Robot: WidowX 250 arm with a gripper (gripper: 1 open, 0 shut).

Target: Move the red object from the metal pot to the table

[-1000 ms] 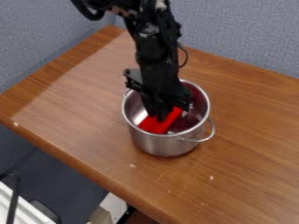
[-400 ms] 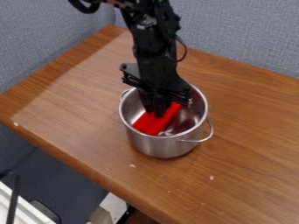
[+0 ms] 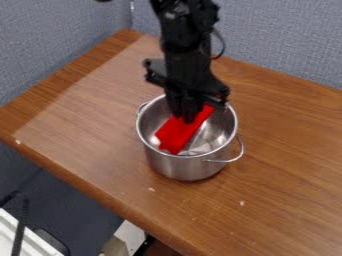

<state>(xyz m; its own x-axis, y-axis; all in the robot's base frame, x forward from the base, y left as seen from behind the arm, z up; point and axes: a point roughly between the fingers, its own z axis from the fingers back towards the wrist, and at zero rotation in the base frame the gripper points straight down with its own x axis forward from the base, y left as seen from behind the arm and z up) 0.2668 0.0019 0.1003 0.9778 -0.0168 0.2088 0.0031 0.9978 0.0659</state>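
One end of the red object [image 3: 178, 130] is pinched in your closed gripper [image 3: 190, 112]; its lower end hangs tilted toward seven o'clock inside the metal pot [image 3: 187, 168]; it may snag the rim and slip short of the table [image 3: 74, 105].

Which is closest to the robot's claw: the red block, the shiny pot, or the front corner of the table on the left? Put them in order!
1. The red block: right in the gripper, pinched between its fingers.
2. The metal pot: just below and around the block.
3. The table corner: far off at the picture's left edge.
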